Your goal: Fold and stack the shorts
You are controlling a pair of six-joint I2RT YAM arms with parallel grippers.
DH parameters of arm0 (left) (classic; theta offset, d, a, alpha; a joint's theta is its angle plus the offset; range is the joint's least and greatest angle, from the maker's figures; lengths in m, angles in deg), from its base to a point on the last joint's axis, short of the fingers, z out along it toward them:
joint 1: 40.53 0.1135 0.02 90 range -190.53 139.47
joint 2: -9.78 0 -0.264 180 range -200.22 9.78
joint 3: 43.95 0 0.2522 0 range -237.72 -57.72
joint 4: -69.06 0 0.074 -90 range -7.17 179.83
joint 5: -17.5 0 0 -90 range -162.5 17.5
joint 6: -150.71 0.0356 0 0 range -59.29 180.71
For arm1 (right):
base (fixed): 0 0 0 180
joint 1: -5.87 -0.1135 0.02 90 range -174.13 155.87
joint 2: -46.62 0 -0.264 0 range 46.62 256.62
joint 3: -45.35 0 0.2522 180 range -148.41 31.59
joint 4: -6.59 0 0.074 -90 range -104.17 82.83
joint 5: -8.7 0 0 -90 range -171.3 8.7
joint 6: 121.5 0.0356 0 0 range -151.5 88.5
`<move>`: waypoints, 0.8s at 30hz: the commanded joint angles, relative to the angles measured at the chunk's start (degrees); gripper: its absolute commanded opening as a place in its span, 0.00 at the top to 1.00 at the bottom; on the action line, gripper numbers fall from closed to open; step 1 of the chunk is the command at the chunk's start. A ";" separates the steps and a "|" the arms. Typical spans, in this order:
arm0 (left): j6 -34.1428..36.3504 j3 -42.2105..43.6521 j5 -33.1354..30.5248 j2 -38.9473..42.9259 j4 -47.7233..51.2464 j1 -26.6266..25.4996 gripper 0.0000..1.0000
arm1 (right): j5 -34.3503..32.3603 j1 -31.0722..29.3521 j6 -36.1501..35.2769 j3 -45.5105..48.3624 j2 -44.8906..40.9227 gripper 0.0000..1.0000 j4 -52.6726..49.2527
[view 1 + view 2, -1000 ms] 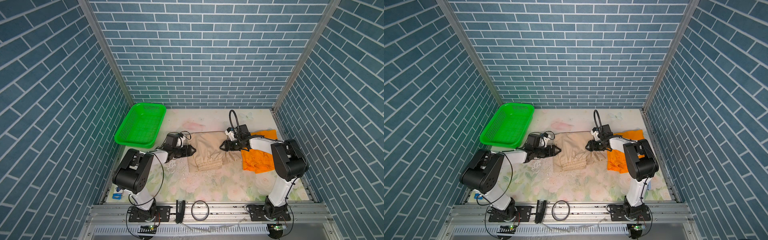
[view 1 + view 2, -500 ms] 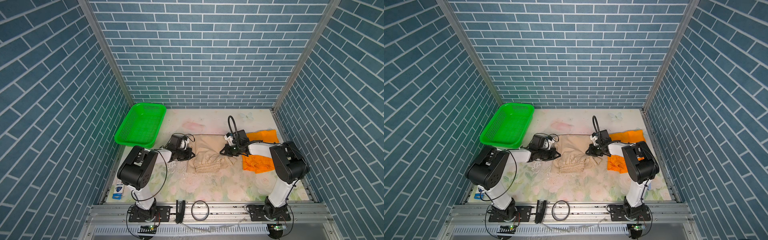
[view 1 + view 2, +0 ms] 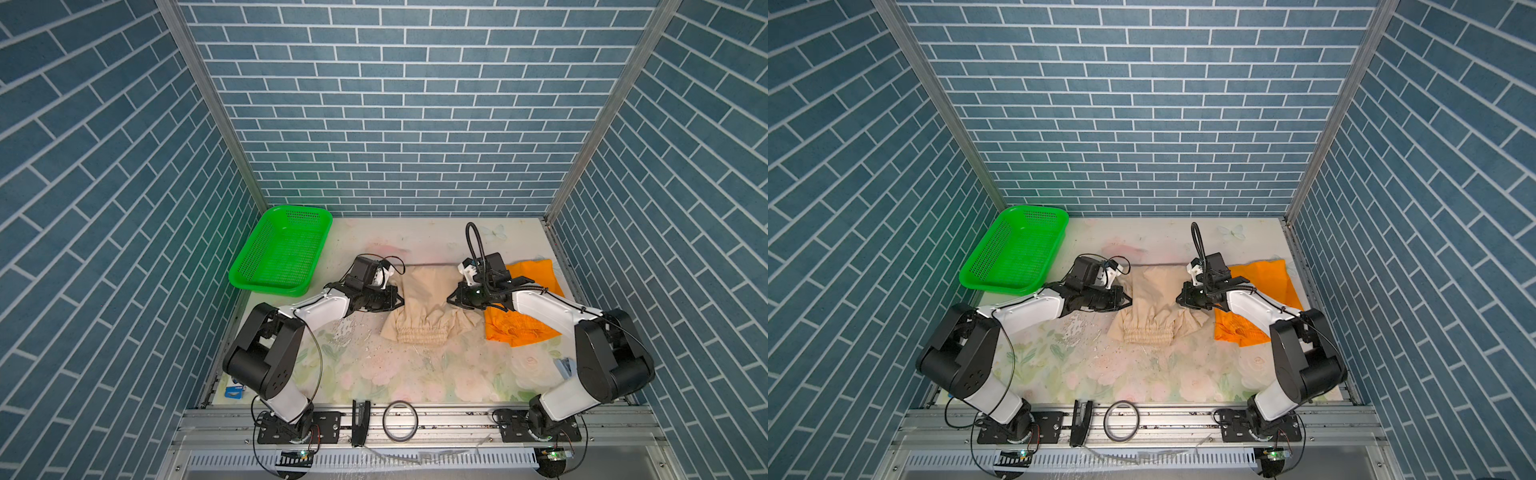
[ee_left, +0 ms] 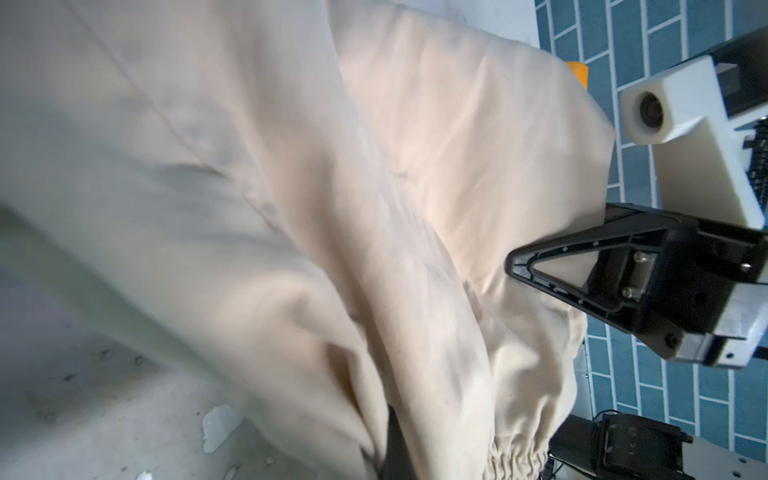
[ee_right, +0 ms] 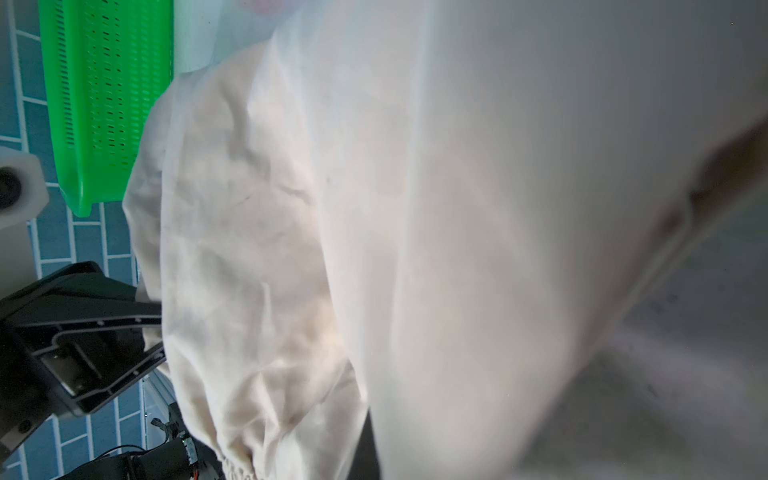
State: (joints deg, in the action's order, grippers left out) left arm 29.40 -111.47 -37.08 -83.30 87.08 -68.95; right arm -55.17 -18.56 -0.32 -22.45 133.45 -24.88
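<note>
The pale beige shorts (image 3: 422,305) (image 3: 1152,307) hang bunched between my two grippers at mid-table, with the gathered waistband (image 3: 422,334) sagging toward the front. My left gripper (image 3: 398,300) (image 3: 1128,300) is shut on the beige shorts' left edge. My right gripper (image 3: 451,298) (image 3: 1179,300) is shut on their right edge. Beige cloth (image 4: 291,208) (image 5: 415,208) fills both wrist views, hiding most of each gripper's own fingers. The orange shorts (image 3: 534,274) (image 3: 1264,278) lie flat at the right, partly under the right arm.
A green basket (image 3: 278,253) (image 5: 104,83) stands at the back left. On the front rail lie a tape ring (image 3: 400,419) and a black tool (image 3: 360,419). Small blue items (image 3: 565,368) sit at the front left (image 3: 235,392) and by the right arm's base. Brick walls enclose three sides.
Both grippers stood open beside the flat beige shorts a second ago. They have shut on its two side edges and lifted, so the cloth now bunches between them.
</note>
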 commanded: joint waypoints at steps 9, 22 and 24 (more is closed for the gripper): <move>-1.21 -17.19 -0.55 -4.33 10.52 -9.17 1.00 | -4.78 15.42 -9.41 -11.35 -12.02 1.00 -29.76; -2.52 -38.33 -0.16 -21.92 11.14 -17.15 1.00 | -7.39 29.85 -20.04 -21.13 -6.20 1.00 -38.97; -2.57 -41.03 -0.79 -24.68 9.90 -18.24 1.00 | -9.06 31.72 -20.81 -20.96 -5.67 1.00 -38.14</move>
State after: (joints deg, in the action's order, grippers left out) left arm 26.88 -149.18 -37.57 -105.68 97.15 -86.07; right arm -61.97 11.45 -17.63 -43.74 127.18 -62.70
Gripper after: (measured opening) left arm 0.060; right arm 0.069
